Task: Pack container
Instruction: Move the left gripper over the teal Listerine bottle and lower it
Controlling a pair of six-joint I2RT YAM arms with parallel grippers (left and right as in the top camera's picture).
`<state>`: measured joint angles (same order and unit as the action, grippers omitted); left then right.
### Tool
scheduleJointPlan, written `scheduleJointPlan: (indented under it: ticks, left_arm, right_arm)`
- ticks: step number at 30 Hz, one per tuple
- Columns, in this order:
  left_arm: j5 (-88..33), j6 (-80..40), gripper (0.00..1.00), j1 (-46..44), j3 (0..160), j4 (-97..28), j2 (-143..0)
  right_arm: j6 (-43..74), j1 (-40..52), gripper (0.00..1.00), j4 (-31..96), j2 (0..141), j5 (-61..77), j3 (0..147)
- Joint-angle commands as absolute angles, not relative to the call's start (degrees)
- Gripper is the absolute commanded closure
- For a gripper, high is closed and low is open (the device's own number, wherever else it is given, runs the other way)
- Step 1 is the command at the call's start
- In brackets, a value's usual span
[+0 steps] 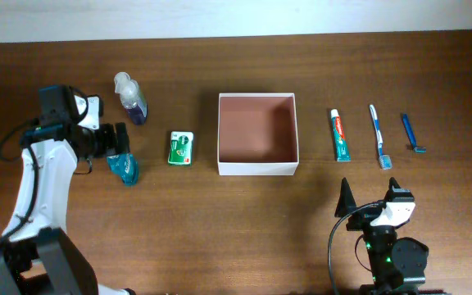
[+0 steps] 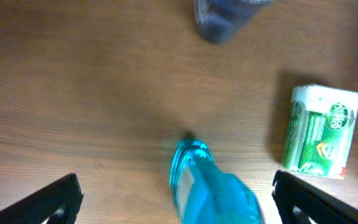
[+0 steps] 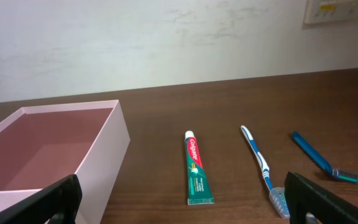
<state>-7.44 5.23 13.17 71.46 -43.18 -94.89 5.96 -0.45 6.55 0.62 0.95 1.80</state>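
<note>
The container, a square shallow box with white walls and a reddish-brown inside, stands mid-table and holds nothing; its wall fills the left of the right wrist view. My left gripper hangs open over a teal bottle lying on the table. In the left wrist view that teal bottle lies between the wide-apart fingers of the left gripper, untouched. My right gripper rests open near the front edge, right of the box; the right gripper holds nothing.
A dark blue bottle and a green packet lie left of the box. Right of it lie a toothpaste tube, a toothbrush and a blue razor. The wall runs behind the table's far edge.
</note>
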Motion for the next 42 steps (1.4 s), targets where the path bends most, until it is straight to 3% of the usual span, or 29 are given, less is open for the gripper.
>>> scheduleJointPlan:
  ticks: [1, 16, 42]
  left_arm:
    - [-8.03, 7.44, 0.01, 13.23, 72.05, -42.13, -97.14]
    - [-9.26, 8.88, 0.01, 10.46, 73.56, -41.69, -96.86]
    - [-9.21, 8.67, 0.01, 10.13, 80.77, -55.51, -93.84]
  right_arm:
    - [5.78, -0.93, 0.02, 6.57, 0.19, 1.28, 1.32]
    - [5.78, -0.93, 0.01, 6.57, 0.19, 1.28, 1.32]
    - [5.78, -0.93, 0.01, 6.57, 0.19, 1.28, 1.32]
